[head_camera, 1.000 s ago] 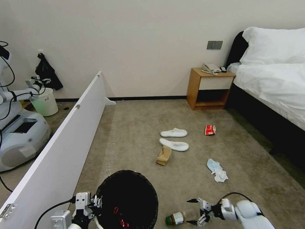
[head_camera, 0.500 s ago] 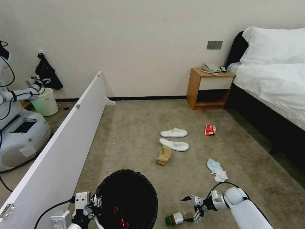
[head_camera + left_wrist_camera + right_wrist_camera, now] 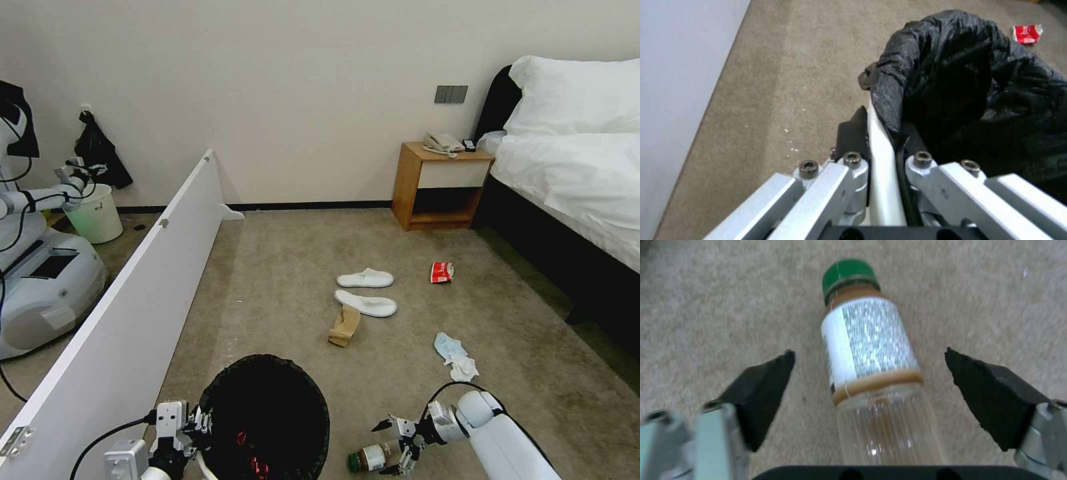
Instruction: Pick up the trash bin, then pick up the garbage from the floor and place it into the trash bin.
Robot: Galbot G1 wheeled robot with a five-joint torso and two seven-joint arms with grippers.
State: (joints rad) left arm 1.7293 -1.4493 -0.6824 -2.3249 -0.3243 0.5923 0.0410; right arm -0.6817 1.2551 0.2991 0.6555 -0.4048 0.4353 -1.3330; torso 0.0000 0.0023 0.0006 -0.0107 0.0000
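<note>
The trash bin (image 3: pixel 267 413), white with a black liner (image 3: pixel 960 83), hangs at the lower middle; my left gripper (image 3: pixel 193 427) is shut on its rim (image 3: pixel 882 166). Something red (image 3: pixel 250 453) lies inside. My right gripper (image 3: pixel 393 447) is open low over the carpet, its fingertips (image 3: pixel 764 386) on either side of a small jar (image 3: pixel 867 343) with a green cap, lying on its side and untouched. Farther off lie two white slippers (image 3: pixel 365 291), a brown cardboard piece (image 3: pixel 344 327), a red packet (image 3: pixel 441 272) and a pale mask (image 3: pixel 455 357).
A long white partition board (image 3: pixel 133 320) runs along the left. Behind it stand another robot (image 3: pixel 33 267) and a plain white bucket (image 3: pixel 97 213). A bed (image 3: pixel 573 180) and a wooden nightstand (image 3: pixel 440 187) close off the right and back.
My right gripper has moved left and down toward the jar, and its open fingers now straddle it. The left gripper and bin have stayed put.
</note>
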